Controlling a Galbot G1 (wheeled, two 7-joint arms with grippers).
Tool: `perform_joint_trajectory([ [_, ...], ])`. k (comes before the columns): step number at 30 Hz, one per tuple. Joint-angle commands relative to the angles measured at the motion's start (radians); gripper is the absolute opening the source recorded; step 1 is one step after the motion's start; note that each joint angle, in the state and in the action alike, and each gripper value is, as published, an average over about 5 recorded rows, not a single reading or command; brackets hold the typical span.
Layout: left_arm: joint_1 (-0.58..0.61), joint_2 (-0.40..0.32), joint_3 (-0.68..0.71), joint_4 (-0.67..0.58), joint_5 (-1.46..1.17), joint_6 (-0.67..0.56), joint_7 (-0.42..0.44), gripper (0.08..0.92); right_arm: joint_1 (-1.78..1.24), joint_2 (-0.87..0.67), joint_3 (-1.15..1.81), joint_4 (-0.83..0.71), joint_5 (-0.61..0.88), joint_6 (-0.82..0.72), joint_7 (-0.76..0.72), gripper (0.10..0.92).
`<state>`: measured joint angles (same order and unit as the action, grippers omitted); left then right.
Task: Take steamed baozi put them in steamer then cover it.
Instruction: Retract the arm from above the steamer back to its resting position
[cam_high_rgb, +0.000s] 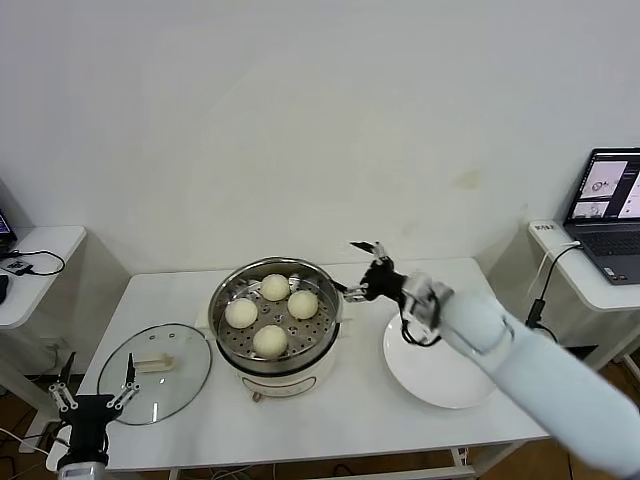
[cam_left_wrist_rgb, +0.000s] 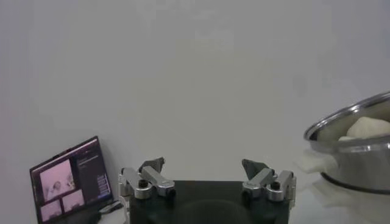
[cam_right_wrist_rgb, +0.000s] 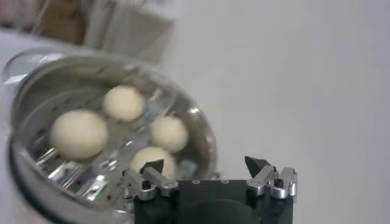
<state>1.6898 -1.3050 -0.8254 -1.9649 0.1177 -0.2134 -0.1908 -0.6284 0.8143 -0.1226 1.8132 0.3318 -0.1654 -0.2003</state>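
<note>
- all four steamed baozi sit on the perforated tray, cream-white and round, slightly apart
- steamer: shiny steel pot on a cream base, mid-table, uncovered
- cover: clear glass lid lying flat just left of the steamer, handle up

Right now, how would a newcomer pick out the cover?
Start at the steamer mid-table. On the robot's left of it the cover lies flat, near the left gripper. Unlike the white plate opposite, it is clear glass with a cream handle.
</note>
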Motion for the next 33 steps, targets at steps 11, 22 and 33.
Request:
perform_joint_trajectory([
  [11, -0.044, 0.201, -0.017, 0.214, 0.965, 0.028, 0.004, 0.823, -0.976, 0.590, 0.945, 0.116, -0.305, 0.474, 0.015, 0.823],
  [22, -0.093, 0.227, 0.048, 0.318, 1.149, 0.023, 0.037, 0.823, -0.984, 0.615, 0.999, 0.044, -0.340, 0.545, 0.037, 0.823],
  [33, -0.268, 0.283, 0.098, 0.446, 1.134, 0.024, 0.049, 0.823, -0.967, 0.626, 0.988, 0.033, -0.339, 0.532, 0.038, 0.823],
])
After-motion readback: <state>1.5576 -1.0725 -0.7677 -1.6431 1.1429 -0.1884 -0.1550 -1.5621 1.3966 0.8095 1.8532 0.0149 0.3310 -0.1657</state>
